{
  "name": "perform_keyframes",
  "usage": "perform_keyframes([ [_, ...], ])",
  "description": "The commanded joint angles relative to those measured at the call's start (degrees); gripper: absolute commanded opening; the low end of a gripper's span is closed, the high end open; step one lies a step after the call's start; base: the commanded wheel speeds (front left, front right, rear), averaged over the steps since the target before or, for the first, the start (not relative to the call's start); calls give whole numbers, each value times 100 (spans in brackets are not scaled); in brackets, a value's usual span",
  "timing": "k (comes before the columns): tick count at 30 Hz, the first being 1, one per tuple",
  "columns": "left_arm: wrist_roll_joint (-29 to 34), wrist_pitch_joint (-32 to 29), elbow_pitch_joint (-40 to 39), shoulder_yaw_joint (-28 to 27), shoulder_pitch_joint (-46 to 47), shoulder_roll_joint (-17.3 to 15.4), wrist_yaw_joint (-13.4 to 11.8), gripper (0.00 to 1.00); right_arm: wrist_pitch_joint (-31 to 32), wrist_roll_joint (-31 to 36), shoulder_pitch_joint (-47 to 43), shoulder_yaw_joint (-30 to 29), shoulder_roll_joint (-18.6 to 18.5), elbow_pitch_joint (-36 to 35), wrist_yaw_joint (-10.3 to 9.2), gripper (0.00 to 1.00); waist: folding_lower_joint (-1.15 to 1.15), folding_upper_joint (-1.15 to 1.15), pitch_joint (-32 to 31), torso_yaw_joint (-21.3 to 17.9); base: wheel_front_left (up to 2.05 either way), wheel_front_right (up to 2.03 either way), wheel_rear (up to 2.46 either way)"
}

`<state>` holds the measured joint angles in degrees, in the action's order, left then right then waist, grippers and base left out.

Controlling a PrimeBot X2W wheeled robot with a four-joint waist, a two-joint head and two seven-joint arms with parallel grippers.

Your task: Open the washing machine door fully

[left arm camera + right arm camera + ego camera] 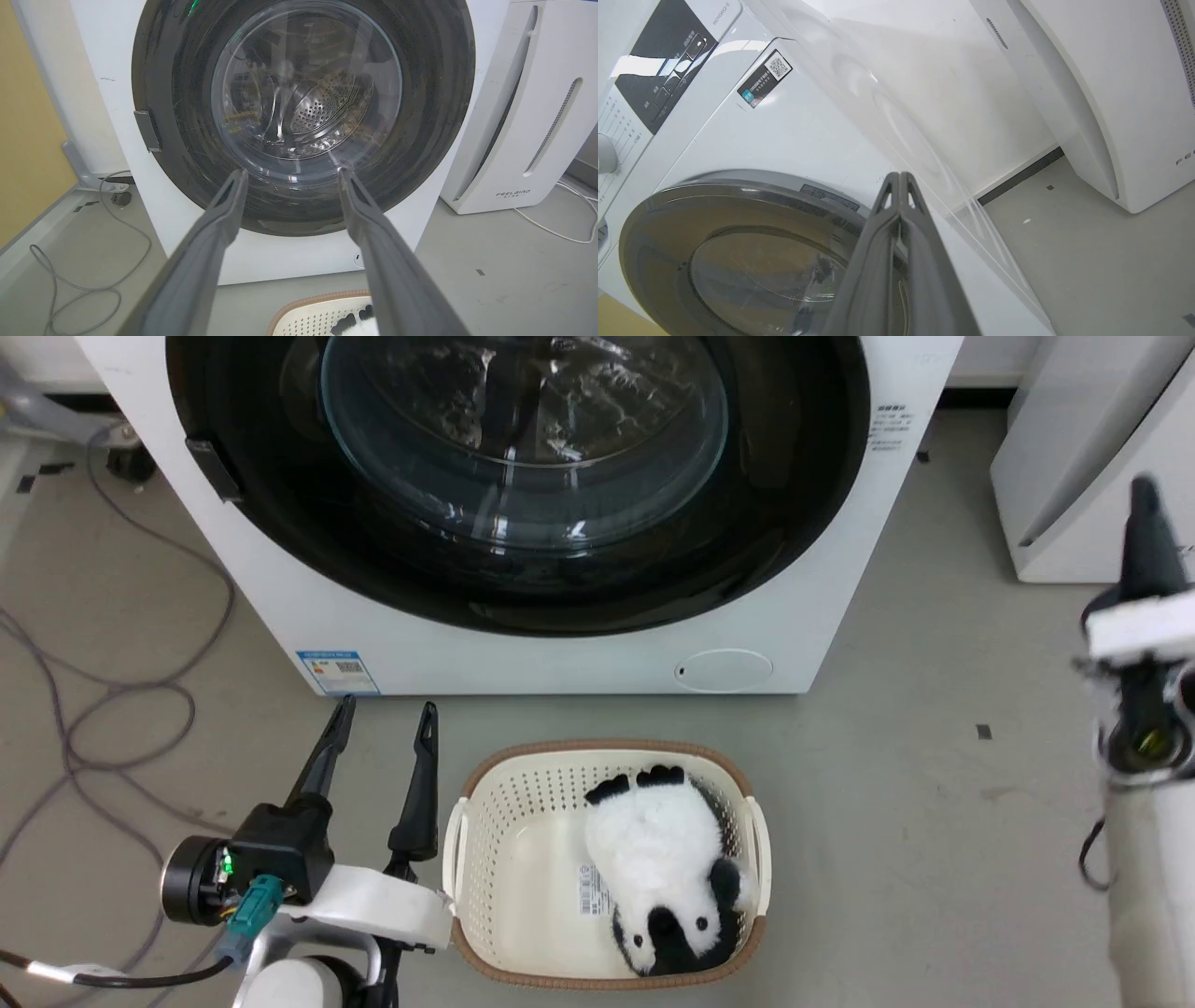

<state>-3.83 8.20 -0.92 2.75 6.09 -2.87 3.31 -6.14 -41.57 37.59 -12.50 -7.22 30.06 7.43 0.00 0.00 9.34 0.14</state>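
Nearest at the lower left of the head view, the left gripper [388,705] hangs well above the floor [934,821], its two dark fingers spread wide with nothing between them. Just beside it on its right stands a cream basket [607,748] with a brown rim, and a black-and-white panda toy [667,859] lies inside on its back, head toward the robot. At the right edge, the right gripper [899,179] is raised well above the floor, its fingers pressed flat together and pointing up; it seems to grip nothing, though the head view blurs it.

Grey cables [112,709] loop over the floor on the left. Beyond the basket rises the white washing machine [280,597], with a blue label [338,672] at its lower left corner and a small round white flap [724,669] at its lower right. The washing machine door [523,588] spans most of the front: a glossy black ring around a bulging clear glass bowl, lying shut against the cabinet. A small grey tab [213,467] sits at its left edge. Through the glass in the left wrist view, the perforated steel drum [322,109] is visible, and the spread fingers point toward the door's lower part, apart from it. Farther right stands a white appliance [1074,476].
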Motion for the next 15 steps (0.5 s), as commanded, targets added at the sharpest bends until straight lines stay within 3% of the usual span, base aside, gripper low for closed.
perform_keyframes([
  [1,-72,61,-51,-1,120,-1,56,100,58,-170,379,-47,-99,228,4,0,0,0,100,25,0,0,0],
  [15,-134,228,-211,63,437,-1,164,100,1177,-214,2505,393,-491,1756,4,0,0,0,605,98,0,0,0],
])
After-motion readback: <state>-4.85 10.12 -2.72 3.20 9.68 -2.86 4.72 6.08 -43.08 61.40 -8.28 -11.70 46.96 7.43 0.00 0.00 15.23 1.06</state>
